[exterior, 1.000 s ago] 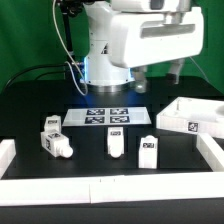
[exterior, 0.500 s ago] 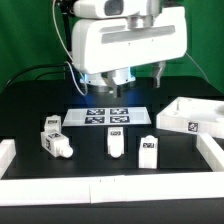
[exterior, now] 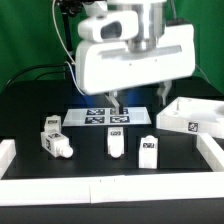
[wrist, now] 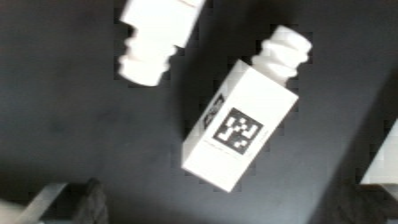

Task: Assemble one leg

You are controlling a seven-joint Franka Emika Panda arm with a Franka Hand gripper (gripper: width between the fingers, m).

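**Arm state.** The end effector (exterior: 137, 99) hangs above the dark surface (exterior: 40, 95), over the far edge of the marker board (exterior: 105, 118). Its 2 fingers are spread well apart with nothing gripped, so it is released.

**Part positions, exterior view.** 4 legs rest on the surface, all on the near side of the marker board.
- Leg 1 (exterior: 50, 125) sits at the exterior view's left.
- Leg 2 (exterior: 57, 146) lies just in front of leg 1.
- Leg 3 (exterior: 115, 141) lies on its side near the centre.
- Leg 4 (exterior: 148, 150) lies just beside leg 3, toward the exterior view's right, not touching it.

A white tray-like board (exterior: 190, 117) lies at the exterior view's right, apart from the legs.

**Wrist view.** 1 tagged leg (wrist: 237, 125) lies below the camera, tag face visible. A second leg (wrist: 151, 40) lies near it, apart. It cannot be determined which of the 4 these are.
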